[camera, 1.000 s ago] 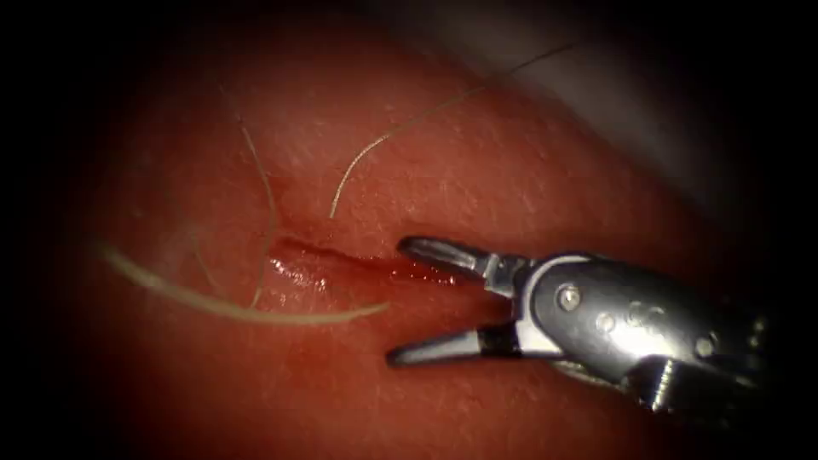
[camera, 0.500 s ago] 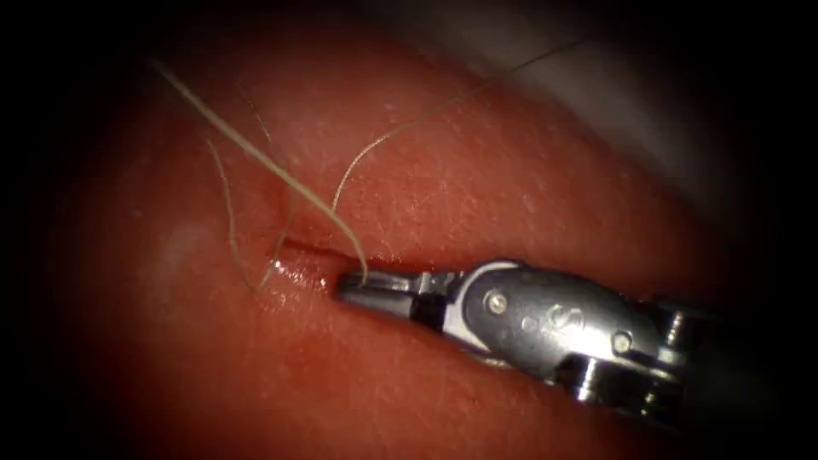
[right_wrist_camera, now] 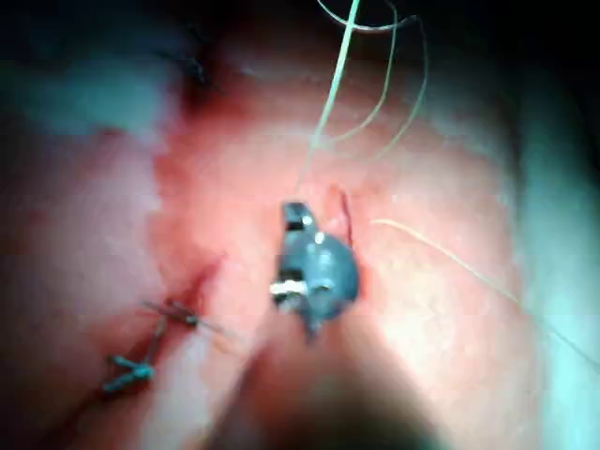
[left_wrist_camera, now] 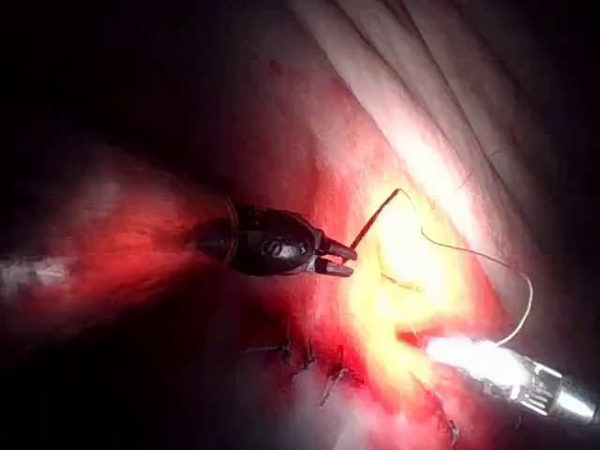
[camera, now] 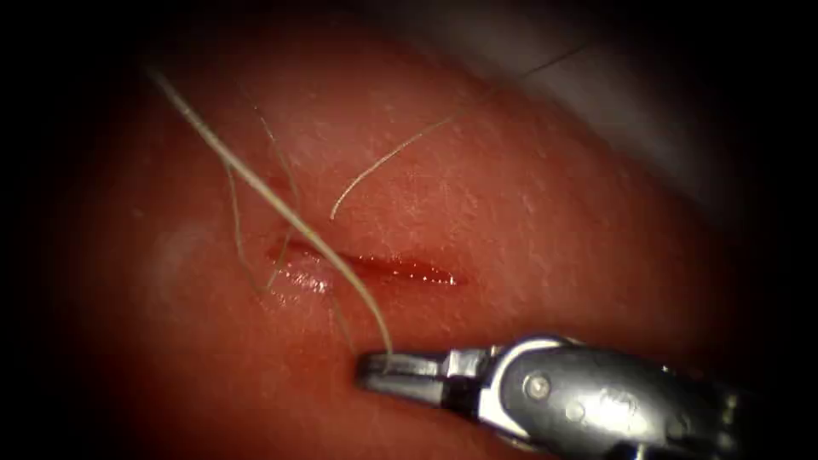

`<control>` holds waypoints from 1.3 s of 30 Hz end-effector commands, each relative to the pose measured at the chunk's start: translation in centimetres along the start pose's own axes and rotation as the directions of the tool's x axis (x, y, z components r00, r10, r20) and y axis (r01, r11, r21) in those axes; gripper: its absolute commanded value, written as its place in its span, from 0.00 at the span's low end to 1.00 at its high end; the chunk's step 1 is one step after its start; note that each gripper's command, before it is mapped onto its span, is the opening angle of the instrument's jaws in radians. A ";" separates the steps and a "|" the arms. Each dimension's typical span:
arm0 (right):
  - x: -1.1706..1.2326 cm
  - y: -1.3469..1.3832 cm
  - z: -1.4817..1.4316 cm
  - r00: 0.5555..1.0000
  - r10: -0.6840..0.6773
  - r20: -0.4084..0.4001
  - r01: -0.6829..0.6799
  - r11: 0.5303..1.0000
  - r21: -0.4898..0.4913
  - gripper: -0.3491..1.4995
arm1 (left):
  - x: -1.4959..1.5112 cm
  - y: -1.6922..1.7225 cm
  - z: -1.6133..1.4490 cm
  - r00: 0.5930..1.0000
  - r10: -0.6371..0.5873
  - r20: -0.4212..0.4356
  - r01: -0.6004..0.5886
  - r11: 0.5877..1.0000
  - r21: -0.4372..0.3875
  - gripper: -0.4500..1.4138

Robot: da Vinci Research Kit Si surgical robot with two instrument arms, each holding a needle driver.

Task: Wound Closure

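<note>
Well to the left of the cut (camera: pixel 366 266), a pale patch (camera: pixel 175 247) is seen on the tissue (camera: pixel 554 213). Just left of the cut's left end, thin loops of thread (camera: pixel 234 223) are laid on the surface. A thicker strand of the thread is stretched from far above and left of the cut, is carried across the cut's left end and partly hides it there, and is ended below the cut in the right arm's tool (camera: pixel 385 375). The jaws of that tool are pressed together on this strand at their very tip; the tool is held below the cut, apart from it, with its body reaching off to the right. Above the cut, a loose thread end (camera: pixel 334 213) is seen close to its upper edge, and from there a fine line is trailed up and to the right over the tissue. The cut itself is shown as a short, narrow, dark red slit, gaping slightly, with red fluid (camera: pixel 409 271) glistening along it. In the right wrist view, finished stitches (right_wrist_camera: pixel 150 342) are seen away from the cut. In the left wrist view, the left arm's tool (left_wrist_camera: pixel 441 352) is dark; what is held by it cannot be told.
</note>
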 end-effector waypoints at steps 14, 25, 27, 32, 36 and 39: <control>0.63 -1.40 0.37 0.999 -0.047 0.014 0.042 0.965 0.258 0.00 | -0.11 0.03 0.06 1.000 -0.003 -0.001 0.003 1.000 -0.001 0.05; 0.66 -1.23 0.23 0.999 -0.049 0.002 0.048 0.982 0.184 0.94 | -0.12 0.03 0.04 1.000 -0.002 -0.001 0.002 1.000 -0.003 0.05; 0.69 -1.05 0.00 0.999 -0.034 0.002 0.033 0.986 0.164 0.95 | -0.12 0.03 0.03 1.000 -0.002 -0.001 0.002 1.000 -0.004 0.05; 0.66 -0.67 -0.53 1.000 0.003 -0.022 0.000 0.989 0.148 0.95 | -0.13 0.02 0.00 1.000 -0.001 -0.002 0.001 1.000 -0.008 0.05; 0.54 -0.40 -0.78 0.999 0.012 -0.039 -0.007 0.990 0.142 0.92 | -0.13 0.02 -0.01 1.000 -0.001 -0.002 0.001 1.000 -0.009 0.05; 0.48 -0.27 -0.82 0.997 0.032 -0.065 -0.023 0.991 0.132 0.91 | -0.13 0.02 -0.01 1.000 -0.001 -0.002 0.001 1.000 -0.009 0.05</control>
